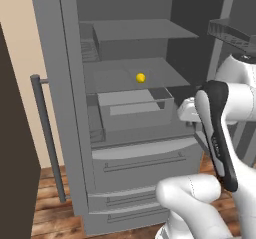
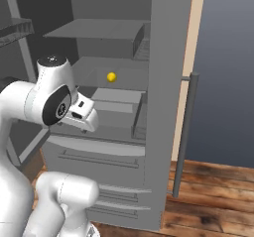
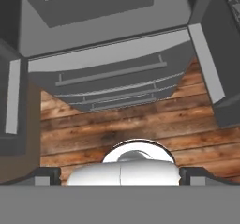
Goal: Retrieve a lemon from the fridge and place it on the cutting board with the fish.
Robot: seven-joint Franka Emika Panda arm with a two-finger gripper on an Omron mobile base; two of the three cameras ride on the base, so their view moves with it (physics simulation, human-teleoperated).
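1. Jaws stand fully apart and hold nothing; the gripper (image 3: 120, 175) faces down at the fridge's lower drawers (image 3: 110, 78) and the wooden floor (image 3: 122, 124).
2. Locate the lemon (image 1: 141, 77): it rests on the middle shelf (image 1: 115, 78) of the open fridge (image 1: 70, 108), well above and behind the hand.
3. Raise and tilt the hand toward the shelf before advancing.
4. Enter above the crisper bin (image 1: 132, 108); avoid the shelf edge.
5. Close on the lemon gently; it will likely roll.

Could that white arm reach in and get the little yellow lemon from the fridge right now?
Probably yes. The fridge doors stand open, and the lemon sits alone on a bare shelf with nothing in front. The gripper, jaws open, points down at the floor, so it must first swing up.
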